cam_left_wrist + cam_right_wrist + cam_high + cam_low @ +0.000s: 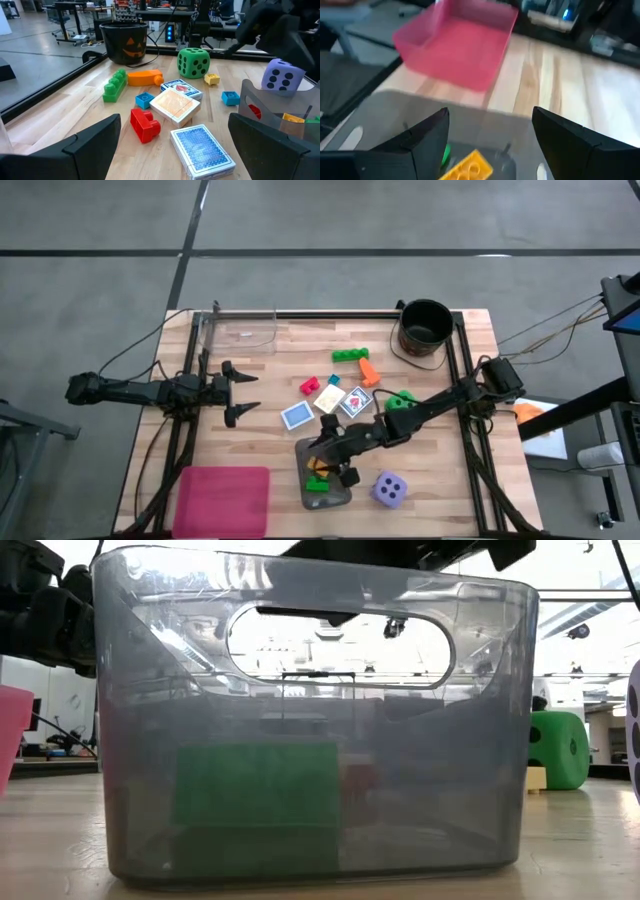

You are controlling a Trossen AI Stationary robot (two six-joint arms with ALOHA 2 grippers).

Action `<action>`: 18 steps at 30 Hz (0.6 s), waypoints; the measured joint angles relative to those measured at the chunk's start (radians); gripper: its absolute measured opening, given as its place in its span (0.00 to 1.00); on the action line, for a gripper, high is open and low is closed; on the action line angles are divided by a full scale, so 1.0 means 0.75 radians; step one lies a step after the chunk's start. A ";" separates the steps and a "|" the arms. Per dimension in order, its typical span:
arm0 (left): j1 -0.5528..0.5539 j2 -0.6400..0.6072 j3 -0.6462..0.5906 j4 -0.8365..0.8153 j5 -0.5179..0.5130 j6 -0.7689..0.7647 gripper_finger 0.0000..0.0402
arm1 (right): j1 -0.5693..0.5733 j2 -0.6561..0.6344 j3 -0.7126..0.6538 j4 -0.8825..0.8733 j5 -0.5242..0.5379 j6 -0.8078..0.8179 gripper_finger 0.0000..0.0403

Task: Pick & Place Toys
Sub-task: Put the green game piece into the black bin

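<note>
My right gripper (335, 465) hangs open and empty over the grey tray (343, 498). In the right wrist view (490, 117) a yellow block (467, 167) and a bit of green block (445, 154) lie in the tray below it. My left gripper (250, 392) is open and empty at the table's left, facing the toys (174, 120). On the table lie a red block (145, 125), two blue blocks (145, 100), a green block (114, 86), an orange block (145, 77), a yellow block (212, 78), three cards (175, 106) and a green die (194, 62). A purple die (389, 490) sits right of the tray.
A black bucket (425, 328) stands at the far right. A pink tray (224, 500) lies at the near left, and a clear container (245, 330) at the far left. In the low view the grey tray's wall (300, 660) fills the picture, with a green block (255, 785) inside.
</note>
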 joint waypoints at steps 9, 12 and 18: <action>0.000 0.000 0.000 0.000 0.001 0.000 0.92 | -0.046 -0.053 -0.302 0.354 0.024 0.039 0.71; 0.000 0.000 0.000 0.000 0.000 0.000 0.92 | -0.060 -0.125 -0.387 0.354 0.097 0.063 0.71; 0.000 0.000 0.000 0.000 0.000 0.000 0.92 | -0.132 -0.319 -0.518 0.353 0.305 0.061 0.71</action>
